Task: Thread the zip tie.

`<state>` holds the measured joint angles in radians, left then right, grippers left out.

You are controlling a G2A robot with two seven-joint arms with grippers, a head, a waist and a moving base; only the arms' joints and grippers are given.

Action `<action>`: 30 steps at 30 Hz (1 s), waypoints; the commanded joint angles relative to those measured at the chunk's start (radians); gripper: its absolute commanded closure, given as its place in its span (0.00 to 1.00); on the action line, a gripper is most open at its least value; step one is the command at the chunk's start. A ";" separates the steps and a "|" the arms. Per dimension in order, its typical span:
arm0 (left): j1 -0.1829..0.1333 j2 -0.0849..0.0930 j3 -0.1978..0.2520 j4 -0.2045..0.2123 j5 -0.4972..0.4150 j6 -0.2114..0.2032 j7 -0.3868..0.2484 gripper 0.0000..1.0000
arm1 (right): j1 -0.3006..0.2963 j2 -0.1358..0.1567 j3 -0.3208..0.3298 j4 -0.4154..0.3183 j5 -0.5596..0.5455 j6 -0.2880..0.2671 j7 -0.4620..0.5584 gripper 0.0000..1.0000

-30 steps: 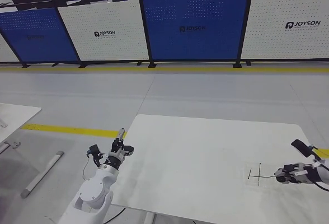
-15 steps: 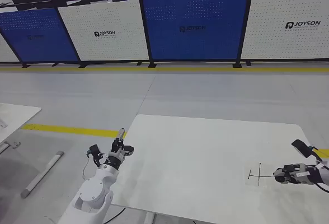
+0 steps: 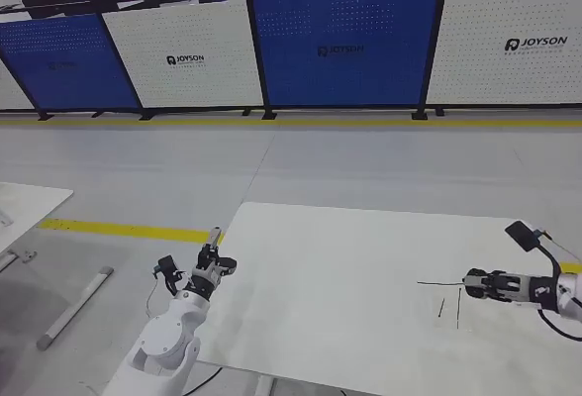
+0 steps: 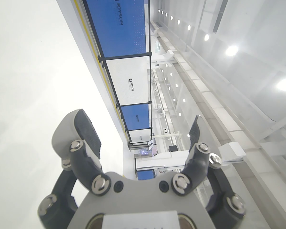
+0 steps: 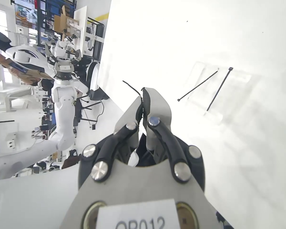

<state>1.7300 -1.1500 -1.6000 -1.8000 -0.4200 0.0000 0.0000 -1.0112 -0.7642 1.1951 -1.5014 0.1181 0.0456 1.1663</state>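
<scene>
My right gripper (image 3: 469, 282) is shut on one end of a thin black zip tie (image 3: 439, 284), holding it above the white table (image 3: 331, 287) near the right edge. The tie's free length sticks out past the fingertips (image 5: 146, 94) as a long, nearly straight black strand (image 5: 131, 86). Two more black zip ties (image 3: 440, 308) (image 3: 458, 309) lie flat on the table just below the held one; the right wrist view shows this pair (image 5: 197, 85) (image 5: 219, 89) side by side. My left gripper (image 3: 213, 238) stands at the table's left edge, pointing level toward the far side, open (image 4: 139, 125) and holding nothing.
A second white table (image 3: 14, 213) stands off to the left across the floor. Blue and white pegboard partitions (image 3: 340, 49) line the back. The wide middle of the work table is bare white surface.
The right gripper has lifted one zip tie off the table and carried it left and toward the far side, away from the other two. The left arm has not moved.
</scene>
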 commanded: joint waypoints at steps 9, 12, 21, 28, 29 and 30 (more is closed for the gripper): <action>0.000 0.000 0.000 0.000 0.000 0.000 0.000 0.00 | 0.000 0.000 0.000 0.000 0.000 -0.001 0.000 1.00; 0.000 0.000 0.000 0.000 0.000 0.000 0.000 0.00 | -0.002 -0.004 -0.004 0.016 0.014 -0.006 -0.035 1.00; 0.000 0.000 0.000 0.000 0.000 0.000 0.000 0.00 | 0.131 -0.045 -0.088 0.077 0.040 -0.371 0.002 1.00; 0.000 0.000 0.000 0.000 0.000 0.000 0.000 0.00 | 0.224 -0.095 -0.241 0.086 -0.067 -0.386 -0.039 1.00; 0.000 0.000 0.000 0.000 0.000 0.000 0.000 0.00 | 0.224 -0.095 -0.241 0.086 -0.067 -0.386 -0.039 1.00; 0.000 0.000 0.000 0.000 0.000 0.000 0.000 0.00 | 0.224 -0.095 -0.241 0.086 -0.067 -0.386 -0.039 1.00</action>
<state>1.7300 -1.1500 -1.6000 -1.8000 -0.4200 0.0000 0.0000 -0.7858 -0.8596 0.9498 -1.4142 0.0400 -0.3400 1.1226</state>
